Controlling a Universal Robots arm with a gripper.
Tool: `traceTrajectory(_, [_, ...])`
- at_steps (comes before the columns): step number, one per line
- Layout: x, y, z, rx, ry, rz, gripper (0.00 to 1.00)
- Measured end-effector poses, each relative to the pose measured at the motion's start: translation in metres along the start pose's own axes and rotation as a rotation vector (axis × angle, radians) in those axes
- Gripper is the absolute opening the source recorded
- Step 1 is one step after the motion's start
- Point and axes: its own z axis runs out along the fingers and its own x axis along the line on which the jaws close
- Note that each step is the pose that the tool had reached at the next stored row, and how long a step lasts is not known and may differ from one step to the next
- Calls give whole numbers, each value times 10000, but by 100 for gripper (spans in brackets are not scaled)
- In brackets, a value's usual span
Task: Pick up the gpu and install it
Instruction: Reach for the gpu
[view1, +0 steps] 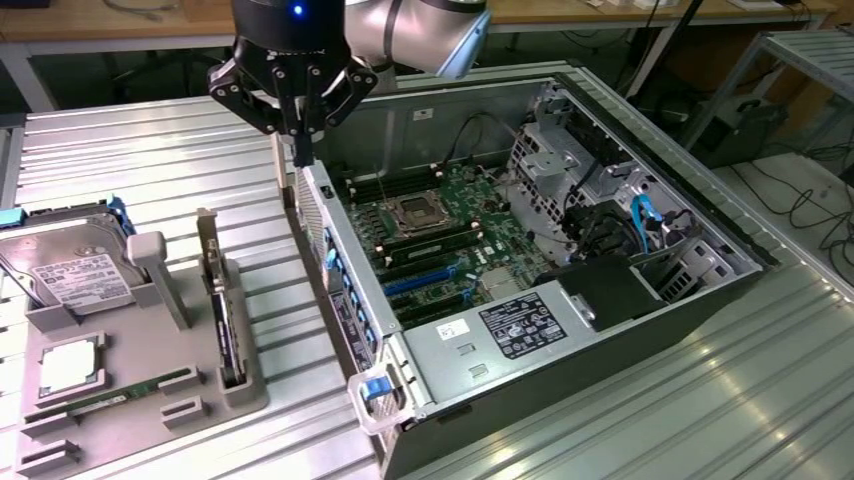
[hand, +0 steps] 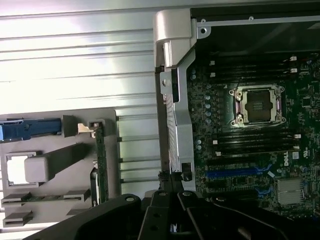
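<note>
My black two-fingered pincer (view1: 304, 140) (hand: 172, 212) is pressed shut with nothing between its fingers, and it points straight down. Just beneath its tips is the open grey metal computer case (view1: 320, 215) (hand: 172, 100), lying on its side on the ribbed silver metal table (view1: 160, 160); I hang over the case's perforated rear wall. Inside that wall is the green motherboard (view1: 441, 230) (hand: 250, 145), with its square silver processor socket (view1: 414, 210) (hand: 257, 105) bare and blue slots further along. The gpu (view1: 227, 330) (hand: 101, 155), a thin flat black circuit card with a pale metal bracket strip at one end, is well apart from me, outside the case on the exterior view's left. It stands on its long edge in a slot of the pale grey plastic holder (view1: 247, 385) (hand: 75, 185), and a bare strip of table lies between that holder and the case. The bracket end is the end nearer to me. Beyond the card, in the same holder, the silver boxy hard drive with a white label (view1: 67, 275) leans in its own bay.
</note>
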Motion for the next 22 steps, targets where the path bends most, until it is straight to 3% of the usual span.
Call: traceTrajectory(22, [113,-38,-5,0,0,0,11])
